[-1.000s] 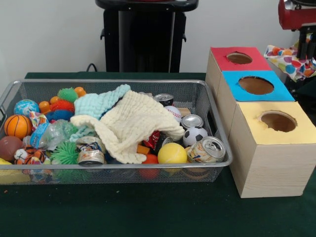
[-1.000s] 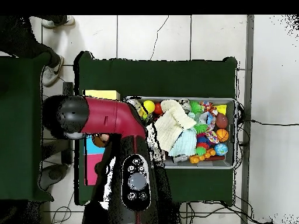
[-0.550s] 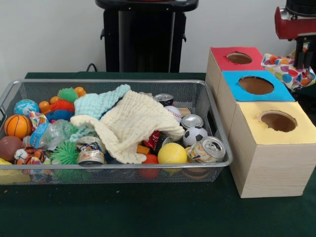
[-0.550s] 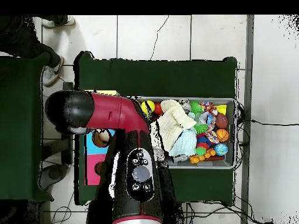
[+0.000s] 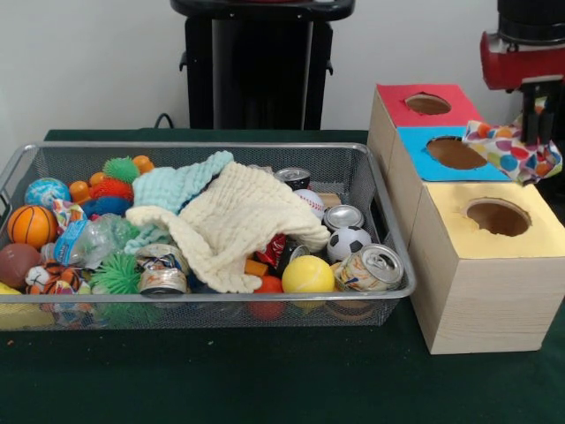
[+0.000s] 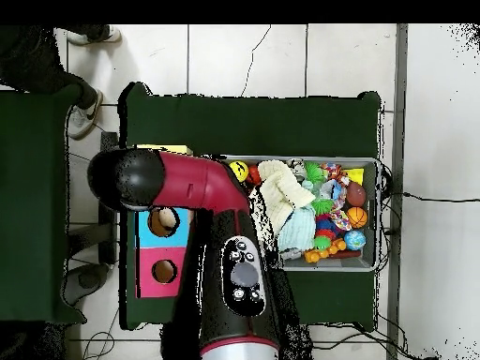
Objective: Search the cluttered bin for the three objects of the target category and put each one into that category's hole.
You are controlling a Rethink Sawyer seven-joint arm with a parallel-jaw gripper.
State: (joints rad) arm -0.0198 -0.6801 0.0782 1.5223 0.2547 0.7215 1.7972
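your gripper [image 5: 532, 132] pinches a polka-dot cloth [image 5: 510, 148] at the right edge of the front view, hanging it just above the row of wooden boxes, near where the blue-topped box [image 5: 459, 152] meets the yellow-topped box [image 5: 500, 217]; the red-topped box [image 5: 425, 104] stands at the far end. the cloth droops lower on its right side, and most of it sits off to the side of the blue box's hole, so if you let go here it may well drape across the lid or straddle two boxes instead of dropping through. the holes look snug for a bunched cloth, and a trailing corner could catch on a rim and leave it half in. you cannot tell from these views which hole you are lined up with, since in the overhead view the red arm [image 6: 192, 183] covers the yellow box and the held cloth. back in the wire bin [image 5: 221, 299], a cream muslin cloth [image 5: 238, 221] and a mint cloth [image 5: 177, 184] lie over cans and balls; both look like the remaining targets, and lifting either may drag or tip what lies tangled beneath.
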